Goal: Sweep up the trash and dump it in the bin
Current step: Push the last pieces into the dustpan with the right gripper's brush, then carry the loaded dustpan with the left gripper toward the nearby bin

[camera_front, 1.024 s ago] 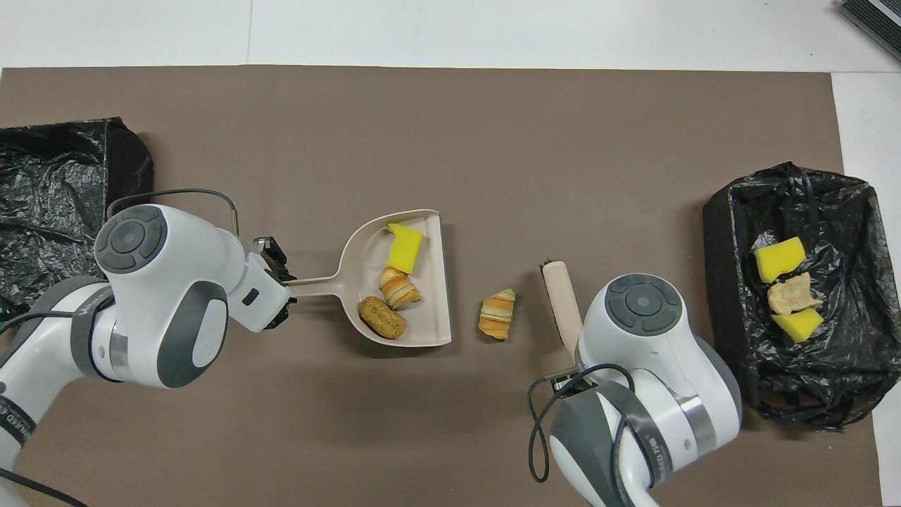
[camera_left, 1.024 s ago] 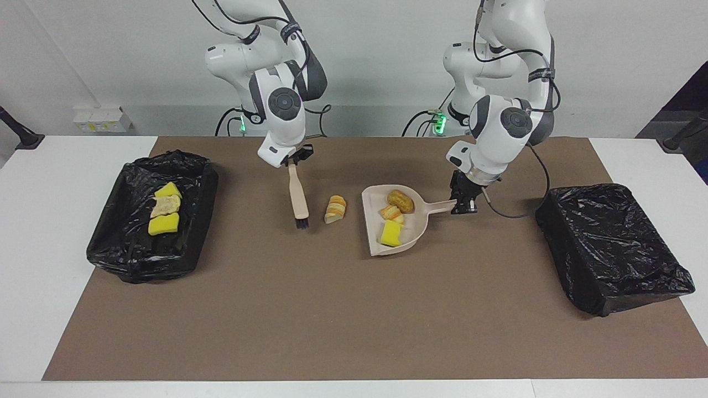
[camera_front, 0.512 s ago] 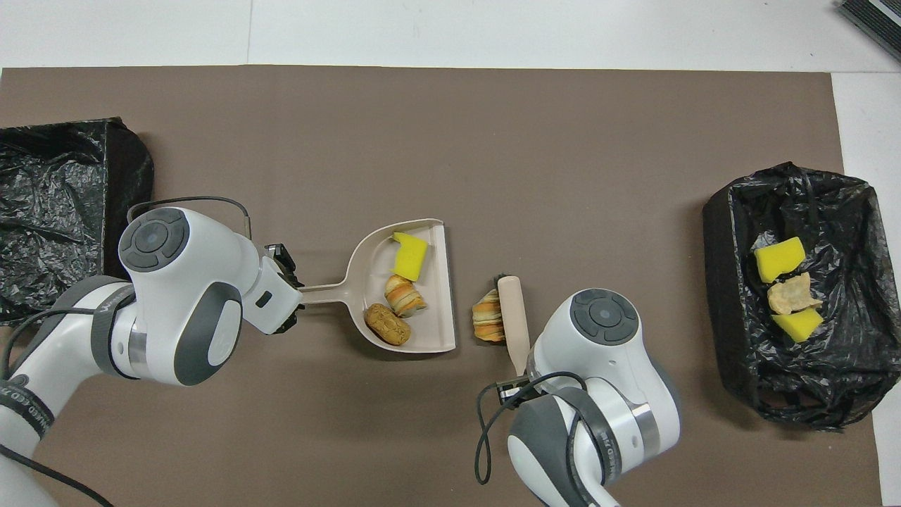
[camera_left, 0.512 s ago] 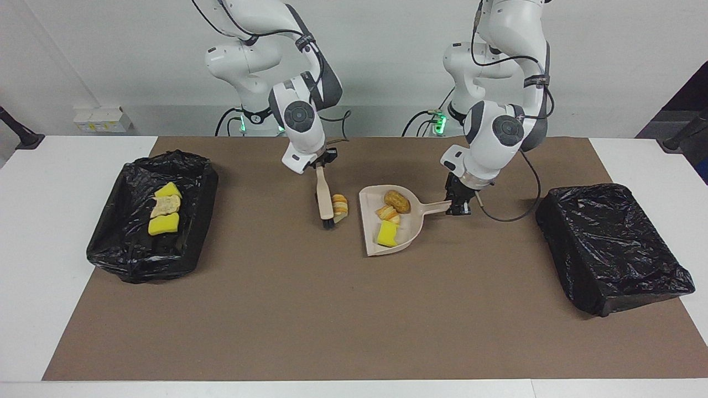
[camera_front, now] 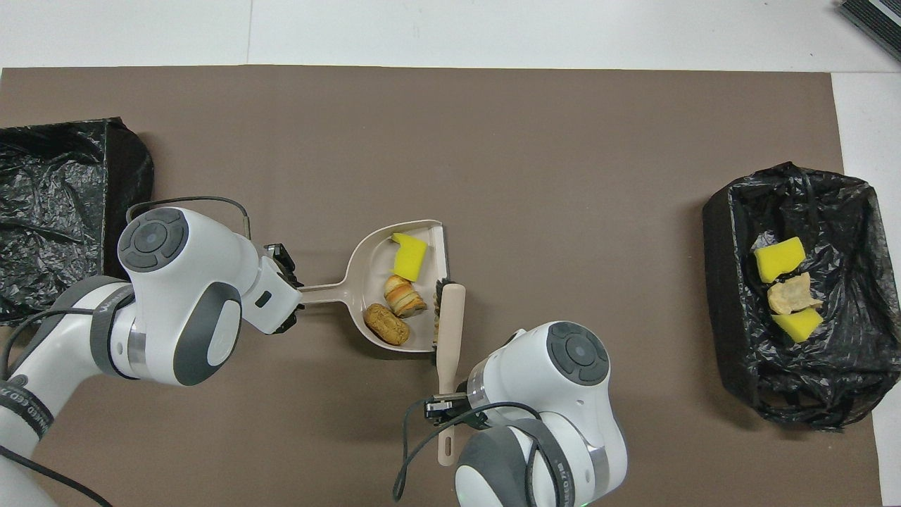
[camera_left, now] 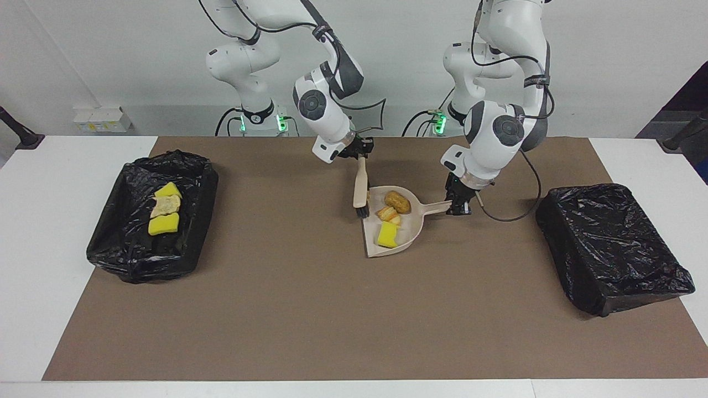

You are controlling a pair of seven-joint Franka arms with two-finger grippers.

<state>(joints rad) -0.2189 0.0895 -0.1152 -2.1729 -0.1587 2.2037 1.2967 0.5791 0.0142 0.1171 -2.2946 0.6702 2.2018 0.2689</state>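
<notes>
The beige dustpan [camera_left: 414,236] [camera_front: 360,251] lies flat on the brown mat, my left gripper [camera_left: 460,208] [camera_front: 288,287] shut on its handle. In the pan lie pieces of trash: a brown bun [camera_left: 397,202] [camera_front: 386,324], a striped pastry [camera_left: 387,213] [camera_front: 404,296] and a yellow sponge chunk [camera_left: 388,234] [camera_front: 409,255]. My right gripper [camera_left: 359,155] [camera_front: 445,408] is shut on the beige brush [camera_left: 362,187] [camera_front: 450,331]. Its black bristles rest at the pan's open mouth.
A black-lined bin [camera_left: 194,188] [camera_front: 721,282] at the right arm's end holds two yellow sponge chunks and a tan pastry [camera_left: 165,205] [camera_front: 792,296]. A second black-lined bin [camera_left: 608,243] [camera_front: 63,204] stands at the left arm's end.
My right gripper has drawn the brush toward the left arm's end, pushing the loose striped pastry off the mat to the pan's mouth. The dustpan has shifted only slightly.
</notes>
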